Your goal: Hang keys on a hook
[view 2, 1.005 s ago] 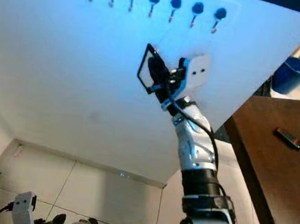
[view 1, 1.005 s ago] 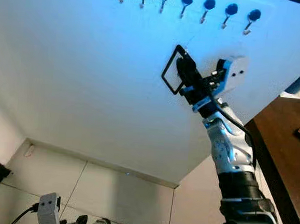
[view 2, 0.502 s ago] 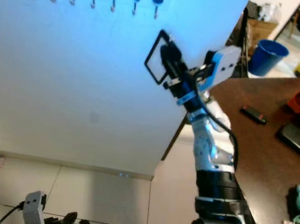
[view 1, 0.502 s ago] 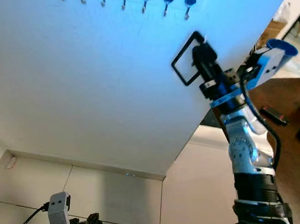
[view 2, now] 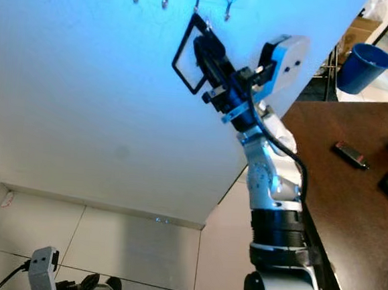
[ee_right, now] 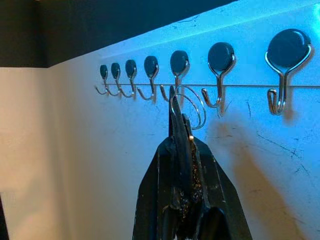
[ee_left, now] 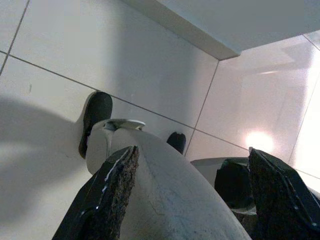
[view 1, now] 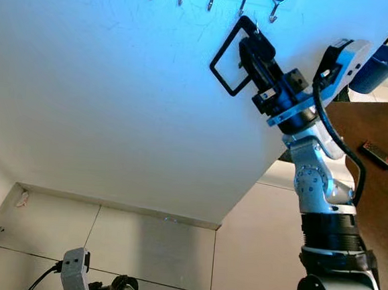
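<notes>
Counting seven hooks [ee_right: 220, 75] just beyond our right gripper [ee_right: 181, 150], clamped on one keys [ee_right: 187, 112] ring; our wrist view reveals its wire loop.

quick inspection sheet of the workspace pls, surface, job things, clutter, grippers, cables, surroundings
surface: white wall, blue-tinted near the top.
job's things: row of metal hooks with dark round heads on the wall; key ring with black rectangular loop, just below the hooks, not yet on one.
clutter: small dark object on brown table; blue bin beyond it.
grippers: right gripper raised to the hooks, shut on the key ring; left gripper low over the floor, fingers apart.
cables: black cable along the right arm.
surroundings: pale tiled floor, skirting at the wall's foot.
</notes>
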Robot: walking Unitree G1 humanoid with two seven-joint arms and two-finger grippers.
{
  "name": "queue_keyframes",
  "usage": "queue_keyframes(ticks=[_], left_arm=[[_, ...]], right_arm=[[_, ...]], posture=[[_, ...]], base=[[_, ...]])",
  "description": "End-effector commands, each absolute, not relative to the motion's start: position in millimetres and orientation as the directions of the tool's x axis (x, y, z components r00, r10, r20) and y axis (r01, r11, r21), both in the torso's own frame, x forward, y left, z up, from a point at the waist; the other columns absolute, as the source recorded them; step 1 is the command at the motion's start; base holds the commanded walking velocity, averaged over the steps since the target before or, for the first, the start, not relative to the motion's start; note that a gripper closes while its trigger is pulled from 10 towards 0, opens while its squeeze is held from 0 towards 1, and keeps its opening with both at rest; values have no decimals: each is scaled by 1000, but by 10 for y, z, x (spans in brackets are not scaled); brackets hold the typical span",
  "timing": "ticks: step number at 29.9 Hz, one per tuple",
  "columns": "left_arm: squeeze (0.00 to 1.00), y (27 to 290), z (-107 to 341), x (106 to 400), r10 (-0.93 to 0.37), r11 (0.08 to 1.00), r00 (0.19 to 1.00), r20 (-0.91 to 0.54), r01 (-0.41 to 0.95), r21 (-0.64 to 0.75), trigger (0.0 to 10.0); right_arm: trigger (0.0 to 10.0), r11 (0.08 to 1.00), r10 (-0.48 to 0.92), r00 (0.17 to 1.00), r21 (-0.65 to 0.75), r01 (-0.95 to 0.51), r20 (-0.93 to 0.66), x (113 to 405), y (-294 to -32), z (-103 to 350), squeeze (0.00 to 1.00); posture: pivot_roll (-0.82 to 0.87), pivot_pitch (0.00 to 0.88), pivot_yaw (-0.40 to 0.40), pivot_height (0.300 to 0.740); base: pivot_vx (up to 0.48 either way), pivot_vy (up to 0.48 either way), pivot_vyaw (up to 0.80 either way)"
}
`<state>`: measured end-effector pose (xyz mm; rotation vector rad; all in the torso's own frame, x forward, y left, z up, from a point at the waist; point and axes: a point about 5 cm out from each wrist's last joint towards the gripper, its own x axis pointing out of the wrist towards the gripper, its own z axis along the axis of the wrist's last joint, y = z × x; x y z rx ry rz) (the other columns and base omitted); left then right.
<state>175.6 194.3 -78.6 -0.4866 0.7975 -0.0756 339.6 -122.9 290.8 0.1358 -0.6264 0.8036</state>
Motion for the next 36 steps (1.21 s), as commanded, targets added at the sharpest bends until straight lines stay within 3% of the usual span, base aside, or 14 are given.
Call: queue_keyframes(ticks=[1, 8, 22, 27, 36], left_arm=[[0, 1942, -860, 1586, -249, 887, 670, -700, -133, -443, 10000], [0, 1949, -895, 1493, -250, 886, 654, -714, -142, -441, 10000], [0, 1989, -884, 1492, -245, 888, 663, -707, -138, -438, 10000], [0, 2015, -885, 1473, -243, 890, 663, -708, -138, -434, 10000], [0, 2032, -883, 1469, -241, 890, 665, -706, -138, -434, 10000]], right_arm=[[10000, 665, 656, 481, -146, -732, 581, 3340, -1280, 2984, 0], [10000, 660, 662, 463, -164, -733, 589, 3313, -1433, 3084, 0], [10000, 666, 659, 493, -137, -733, 568, 3380, -1400, 3095, 0], [10000, 699, 620, 552, -73, -711, 558, 3476, -1406, 3102, 0], [10000, 689, 608, 535, -56, -723, 587, 3492, -1449, 3180, 0]], posture=[[74, 118, 18, 740], [73, 130, 20, 740], [80, 141, 25, 740], [81, 146, 27, 740], [82, 146, 31, 740]], base=[[0, 0, 0], [0, 0, 0], [0, 0, 0], [0, 0, 0], [0, 0, 0]])
